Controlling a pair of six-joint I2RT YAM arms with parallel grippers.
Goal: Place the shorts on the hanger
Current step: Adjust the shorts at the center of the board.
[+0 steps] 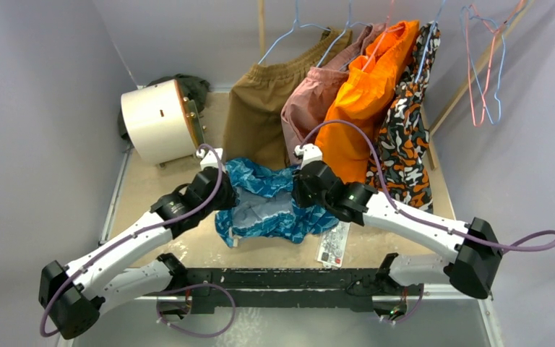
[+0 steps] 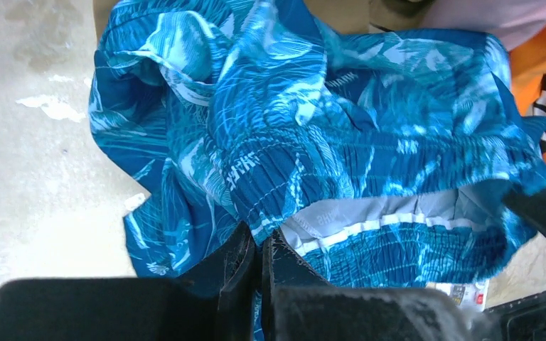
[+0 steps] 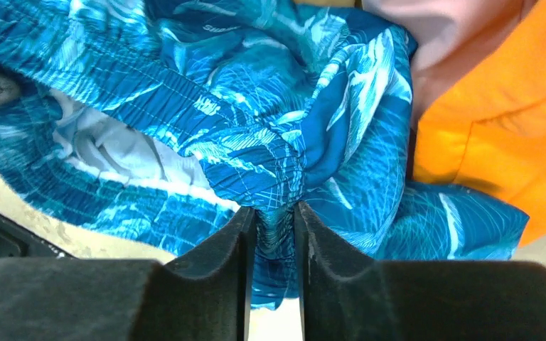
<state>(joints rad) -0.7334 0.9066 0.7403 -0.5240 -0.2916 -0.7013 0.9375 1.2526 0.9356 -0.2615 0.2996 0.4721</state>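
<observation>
Top external view: shorts (image 1: 267,202) sag onto the desk (image 1: 152,188) between both tools, well apart from the hanger (image 1: 470,87) — left tool (image 2: 261,245) pinching the waistband (image 2: 370,227), right tool (image 3: 276,217) narrow around it — so stretch it taut before lifting.

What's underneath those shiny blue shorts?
A white printed card pokes out from beneath the shorts at their near edge, lying on the tan table. Whatever else lies beneath is covered by the fabric.
</observation>
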